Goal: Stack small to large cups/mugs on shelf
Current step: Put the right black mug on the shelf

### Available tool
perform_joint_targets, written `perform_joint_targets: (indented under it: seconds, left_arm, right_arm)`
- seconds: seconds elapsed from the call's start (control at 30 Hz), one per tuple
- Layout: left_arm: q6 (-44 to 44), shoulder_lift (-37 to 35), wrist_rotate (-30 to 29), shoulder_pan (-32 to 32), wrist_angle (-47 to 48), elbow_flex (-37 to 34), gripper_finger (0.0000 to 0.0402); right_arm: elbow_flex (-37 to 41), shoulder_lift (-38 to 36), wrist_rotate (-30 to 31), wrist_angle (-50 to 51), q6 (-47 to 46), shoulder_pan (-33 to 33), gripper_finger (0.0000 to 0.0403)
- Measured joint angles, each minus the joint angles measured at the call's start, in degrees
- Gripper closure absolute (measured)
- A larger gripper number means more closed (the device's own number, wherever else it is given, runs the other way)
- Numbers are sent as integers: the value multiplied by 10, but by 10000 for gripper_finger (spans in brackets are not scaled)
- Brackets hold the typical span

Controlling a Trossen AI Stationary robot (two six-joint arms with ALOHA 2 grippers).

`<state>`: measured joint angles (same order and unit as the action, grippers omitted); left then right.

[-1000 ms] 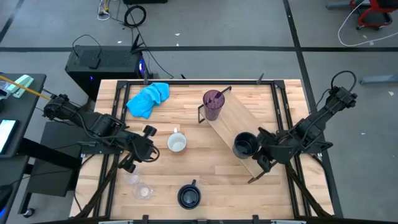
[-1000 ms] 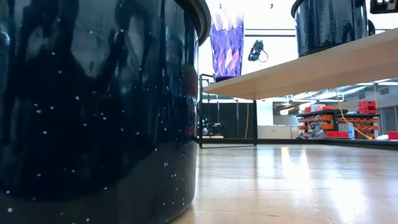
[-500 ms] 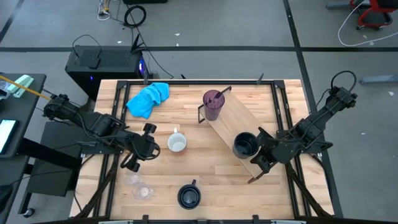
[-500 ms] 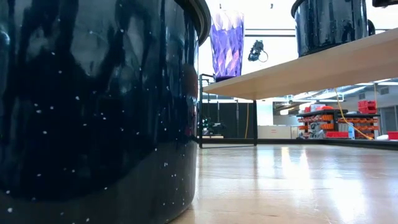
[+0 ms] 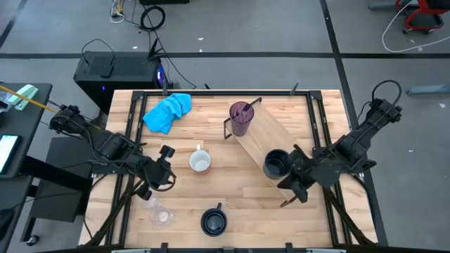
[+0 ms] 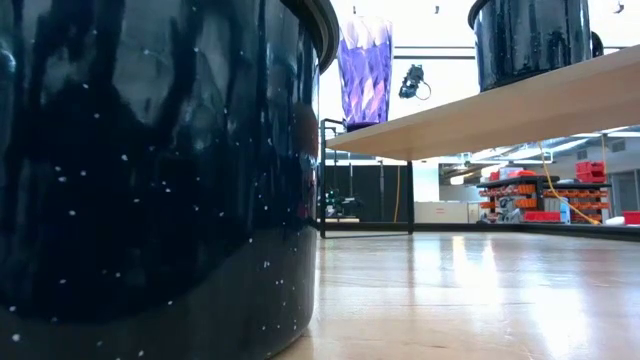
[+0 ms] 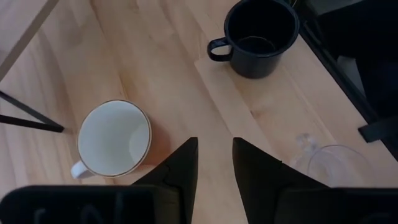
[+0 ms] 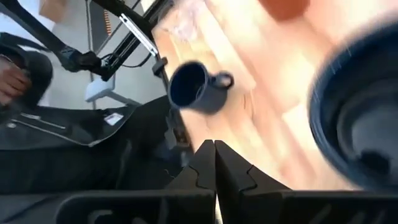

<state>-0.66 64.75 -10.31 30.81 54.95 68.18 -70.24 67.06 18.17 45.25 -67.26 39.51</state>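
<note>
A: Status? What moved in the last sec?

B: Left gripper slid toward near edge of bench, away from white mug, closer to the clear glasses. Fingers part spread, nothing between them. Guess: lining up on a glass next, small ones first.

A: Right side?

B: Right gripper backed off slightly, fingers pressed together, empty. Navy mug sits on shelf just left of it, purple tumbler at far end. 2nd navy mug on bench, near edge.
</note>
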Motion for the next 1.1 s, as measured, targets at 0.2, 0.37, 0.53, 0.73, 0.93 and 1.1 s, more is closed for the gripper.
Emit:
perform_joint_targets:
  seconds: [0.2, 0.37, 0.53, 0.73, 0.93, 1.1]
  left_arm:
    - [0, 0, 0, 0, -1, 0, 294]
    - [18, 0, -24, 0, -3, 0, 294]
    - [33, 0, -30, 4, 4, 0, 294]
    - [45, 7, -30, 14, 36, -1, 294]
    - [58, 34, -48, 13, 4, -31, 292]
    - [56, 50, -44, 27, 1, -31, 280]
  right_arm:
    - [-139, 102, 7, 147, 52, -49, 400]
    - [-240, 187, 3, 248, 106, -92, 398]
    - [-297, 246, -3, 257, 222, -114, 396]
    - [-329, 297, 12, 253, 302, -134, 395]
    - [-344, 322, 23, 248, 330, -160, 394]
    - [-344, 327, 13, 184, 370, -160, 372]
